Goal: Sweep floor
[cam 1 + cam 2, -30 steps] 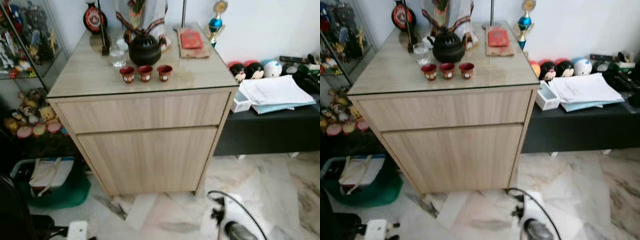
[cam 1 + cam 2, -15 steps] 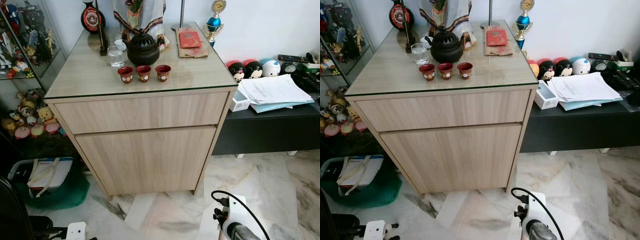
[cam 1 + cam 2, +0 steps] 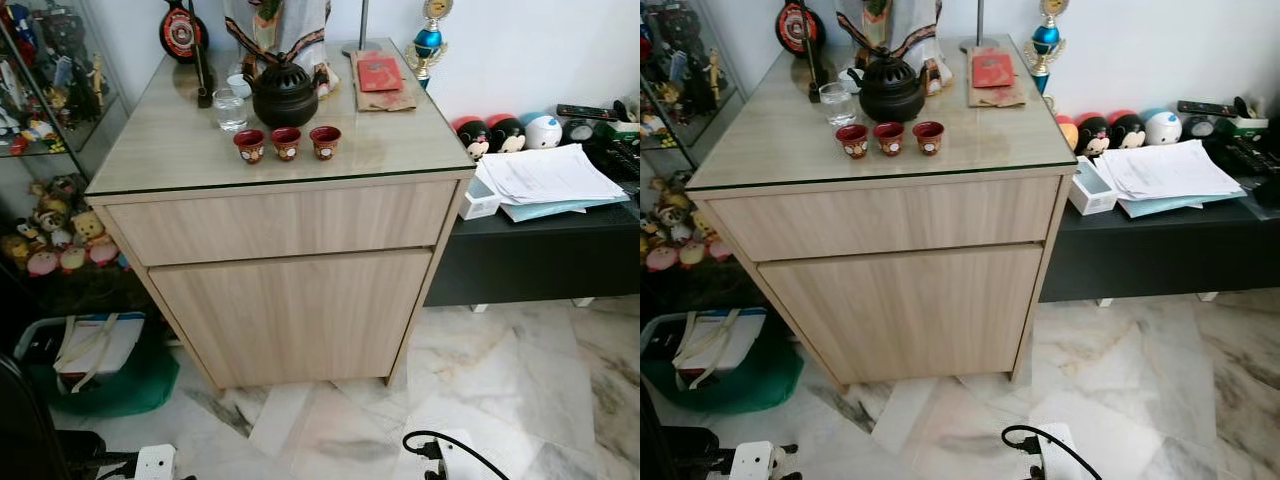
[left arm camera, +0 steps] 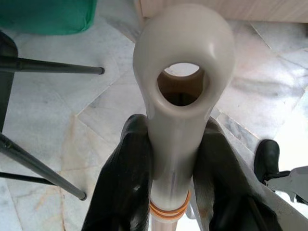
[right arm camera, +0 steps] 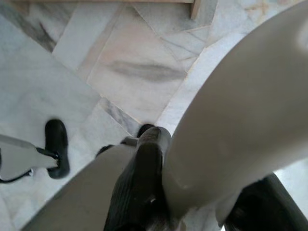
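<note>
Fingers of the left gripper clamp the broom handle just below its hanging loop; the right gripper seems closed on a separate handle—blurred. Light, stiff, smooth plastic above marble floor—grip firmly.

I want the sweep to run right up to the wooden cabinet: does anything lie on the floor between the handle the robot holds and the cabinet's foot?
Nothing visible does. The left gripper and right gripper each clamp a separate cream handle. The marble floor up to the cabinet looks bare; a green bag sits off to the left side.
</note>
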